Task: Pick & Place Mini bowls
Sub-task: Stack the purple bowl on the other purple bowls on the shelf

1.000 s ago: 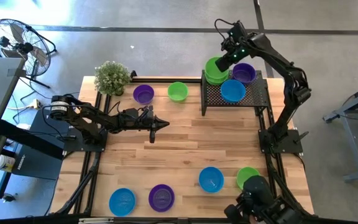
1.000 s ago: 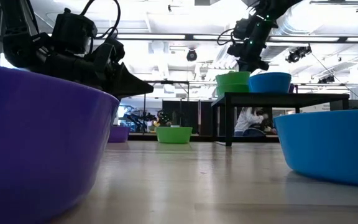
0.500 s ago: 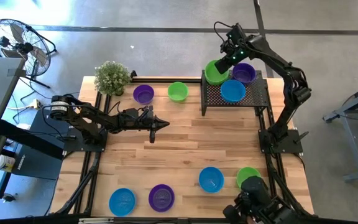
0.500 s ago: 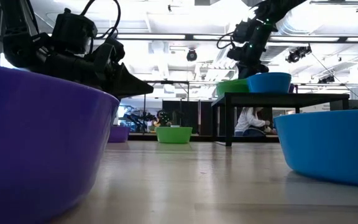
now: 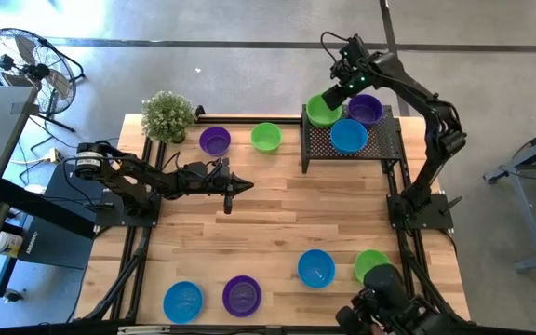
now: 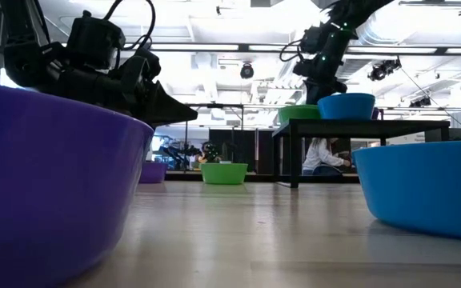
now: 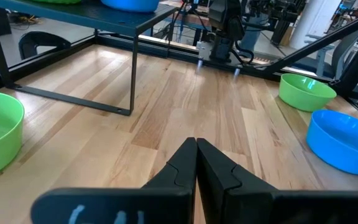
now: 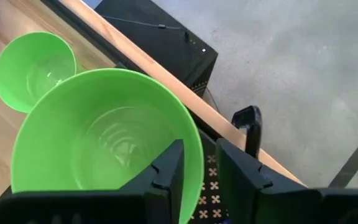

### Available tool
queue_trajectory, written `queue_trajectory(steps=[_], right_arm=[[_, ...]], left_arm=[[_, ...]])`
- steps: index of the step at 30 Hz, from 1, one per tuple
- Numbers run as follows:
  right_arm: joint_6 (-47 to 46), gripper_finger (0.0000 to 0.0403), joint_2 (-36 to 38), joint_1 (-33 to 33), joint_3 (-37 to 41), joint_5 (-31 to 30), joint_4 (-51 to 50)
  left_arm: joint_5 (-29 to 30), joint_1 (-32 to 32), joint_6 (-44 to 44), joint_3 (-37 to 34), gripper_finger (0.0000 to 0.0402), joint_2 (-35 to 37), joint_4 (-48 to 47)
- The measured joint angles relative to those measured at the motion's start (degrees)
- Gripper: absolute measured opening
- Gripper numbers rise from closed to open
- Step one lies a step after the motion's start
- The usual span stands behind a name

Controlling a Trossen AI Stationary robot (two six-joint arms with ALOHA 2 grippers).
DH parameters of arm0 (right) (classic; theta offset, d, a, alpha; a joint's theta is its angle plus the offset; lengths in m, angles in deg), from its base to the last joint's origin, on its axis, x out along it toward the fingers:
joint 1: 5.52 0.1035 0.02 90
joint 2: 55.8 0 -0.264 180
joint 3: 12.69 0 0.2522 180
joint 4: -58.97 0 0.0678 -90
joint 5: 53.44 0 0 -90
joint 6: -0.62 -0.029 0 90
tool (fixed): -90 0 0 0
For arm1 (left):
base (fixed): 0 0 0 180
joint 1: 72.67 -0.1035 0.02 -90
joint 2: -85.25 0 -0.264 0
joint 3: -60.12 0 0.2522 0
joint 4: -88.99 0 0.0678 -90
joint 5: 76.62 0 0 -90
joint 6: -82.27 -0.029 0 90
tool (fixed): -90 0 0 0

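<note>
A black mesh rack point(image 5: 380, 144) at the table's far right carries four mini bowls: two nested green point(image 5: 322, 110) ones, a purple point(image 5: 366, 109) and a blue point(image 5: 349, 136). My right gripper point(image 8: 199, 168) hangs over the rack's far left corner, open, pointing steeply down, with one finger inside the upper green bowl point(image 8: 104, 143) and one outside its rim. The upper green bowl sits in the lower one on the rack top point(image 6: 298, 113). My left gripper point(image 5: 247, 186) hovers shut over the table's middle left, holding nothing. More bowls lie on the table: purple point(image 5: 215, 140) and green point(image 5: 266, 137) at the back, several along the near edge. My right gripper straddles the green bowl's rim point(image 8: 194, 146) on its rack-side edge, coming from above at a slant. Rack mesh shows between the rim and the outer finger point(image 8: 238, 174). Whether the inner finger point(image 8: 169, 171) touches the bowl's wall, I cannot tell.
A potted plant point(image 5: 167, 115) stands at the far left corner. Along the near edge lie a blue bowl point(image 5: 182, 301), a purple bowl point(image 5: 242, 294), a blue bowl point(image 5: 315, 268) and a green bowl point(image 5: 370, 263). Bare wood lies between my left gripper and the rack.
The green bowl has sunk from a raised position under my right gripper into another green bowl on the rack top, and has lain still since. Both arms have stayed in place.
</note>
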Motion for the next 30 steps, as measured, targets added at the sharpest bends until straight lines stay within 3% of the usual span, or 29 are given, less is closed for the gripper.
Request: queue_trajectory(steps=[8, 12, 30], right_arm=[[3.8, 0.0013, 5.0, 2.1, 0.0, -0.4, 1.2], [4.9, 0.0008, 8.5, 6.1, 2.5, -1.0, 6.1], [1.9, 0.0002, 39.2, 27.7, 48.8, -0.8, 57.7]], left_arm=[[0.0, 0.0, 0.0, 0.0, 0.0002, 0.0, 0.0], [0.0, 0.0, 0.0, 0.0, 0.0002, 0.0, 0.0], [0.0, 0.0, -0.1, 0.0, 0.0002, 0.0, 0.0]])
